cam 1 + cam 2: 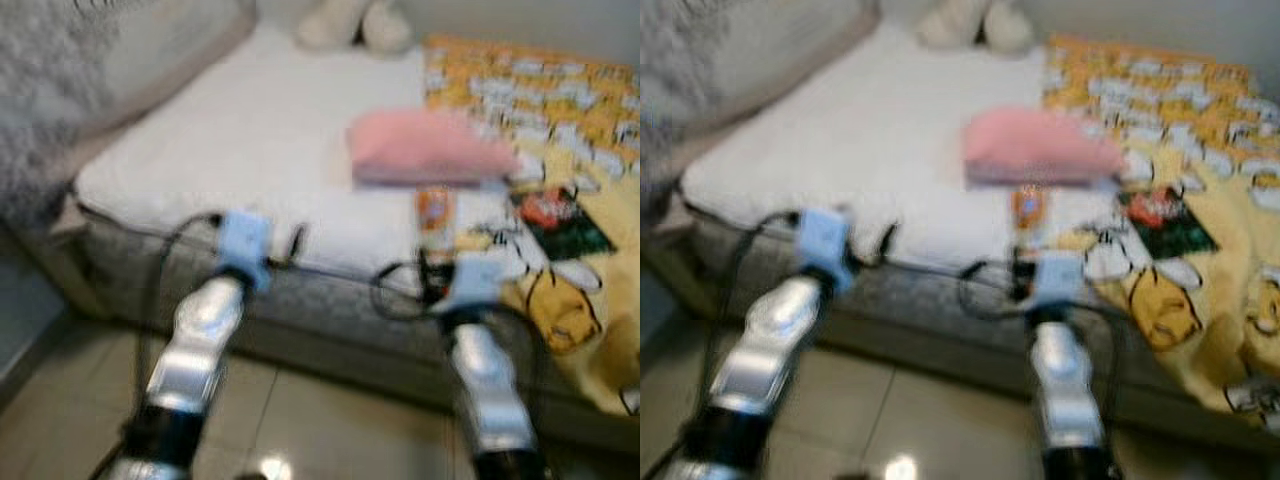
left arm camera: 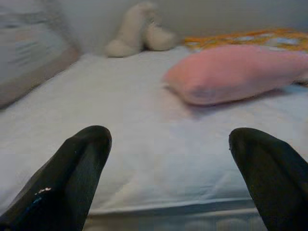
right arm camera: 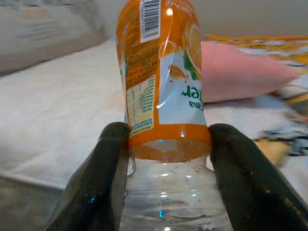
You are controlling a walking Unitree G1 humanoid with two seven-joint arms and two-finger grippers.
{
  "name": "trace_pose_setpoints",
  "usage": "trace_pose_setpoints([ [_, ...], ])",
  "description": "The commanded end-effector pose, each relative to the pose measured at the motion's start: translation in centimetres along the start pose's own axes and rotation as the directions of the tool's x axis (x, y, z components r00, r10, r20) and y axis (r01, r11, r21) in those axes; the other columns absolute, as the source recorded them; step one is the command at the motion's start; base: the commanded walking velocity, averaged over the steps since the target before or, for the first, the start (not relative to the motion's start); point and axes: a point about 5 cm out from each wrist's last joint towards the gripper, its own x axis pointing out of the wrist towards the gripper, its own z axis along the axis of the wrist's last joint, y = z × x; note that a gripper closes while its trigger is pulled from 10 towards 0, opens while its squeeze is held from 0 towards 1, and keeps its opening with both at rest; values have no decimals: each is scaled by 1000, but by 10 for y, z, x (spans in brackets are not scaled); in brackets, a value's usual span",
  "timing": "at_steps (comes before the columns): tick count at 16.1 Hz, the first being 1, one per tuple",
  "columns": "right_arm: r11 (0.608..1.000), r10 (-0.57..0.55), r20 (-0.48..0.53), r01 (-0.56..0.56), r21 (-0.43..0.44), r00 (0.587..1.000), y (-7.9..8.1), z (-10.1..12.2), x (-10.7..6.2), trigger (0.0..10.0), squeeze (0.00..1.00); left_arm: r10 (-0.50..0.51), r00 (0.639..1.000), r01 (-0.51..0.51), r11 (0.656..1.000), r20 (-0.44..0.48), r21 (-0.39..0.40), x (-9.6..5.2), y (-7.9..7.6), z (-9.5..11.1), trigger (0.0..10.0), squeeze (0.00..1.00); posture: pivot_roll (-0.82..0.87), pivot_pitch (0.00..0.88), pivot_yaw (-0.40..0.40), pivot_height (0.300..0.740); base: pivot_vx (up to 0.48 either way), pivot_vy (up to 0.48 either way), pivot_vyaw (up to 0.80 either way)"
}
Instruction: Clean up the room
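White mattress [image 1: 230,170], grey headboard [image 1: 50,90], tiled floor [image 1: 300,420]

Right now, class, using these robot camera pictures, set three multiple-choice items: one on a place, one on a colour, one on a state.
1. Where does the pink pillow lie?
A. on the floor
B. on the white bed cover
C. in a basket

2. What colour is the bottle label?
A. orange
B. blue
C. black

3. How is the right claw?
A. open and bare
B. shut on the pillow
C. shut on the bottle

Answers: 1 B, the pillow rests on the white cover; 2 A, the wrap is orange; 3 C, both fingers press the bottle's sides, while the left claw is open.
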Motion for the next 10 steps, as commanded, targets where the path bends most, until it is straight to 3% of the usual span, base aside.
trace_pose_setpoints([
  [1, 1000, -25, 9, 25, -8, 1000, -9, 3, 1, 0, 0, -19, 1000, 19, 1000, 19, 5, 2, -6, 4, 10000, 0, -11, 0, 10, 736, 0, -480, 675],
  [3, 1000, -26, 12, 26, -6, 1000, -9, 3, 2, 0, 0, 15, 1000, -15, 1000, 14, -3, 3, -4, 4, 10000, 0, -13, 0, 10, 736, 0, -480, 663],
  [4, 999, -35, 26, 35, -1, 999, -10, 5, 1, 0, 0, 98, 995, -98, 994, -11, -47, 3, 5, 0, 10000, 0, -17, 0, 10, 736, 0, -480, 663],
  [6, 999, -51, 39, 51, 6, 998, -13, 7, 0, 0, 0, 170, 985, -172, 983, -31, -71, 0, 12, -4, 10000, 0, -20, 0, 11, 736, 0, -480, 663],
  [10, 997, -71, 41, 71, 12, 997, -18, 7, -1, 0, 0, 325, 940, -335, 937, -101, -101, -8, 33, -14, 10000, 0, -24, 0, 14, 736, 0, -439, 661],
])
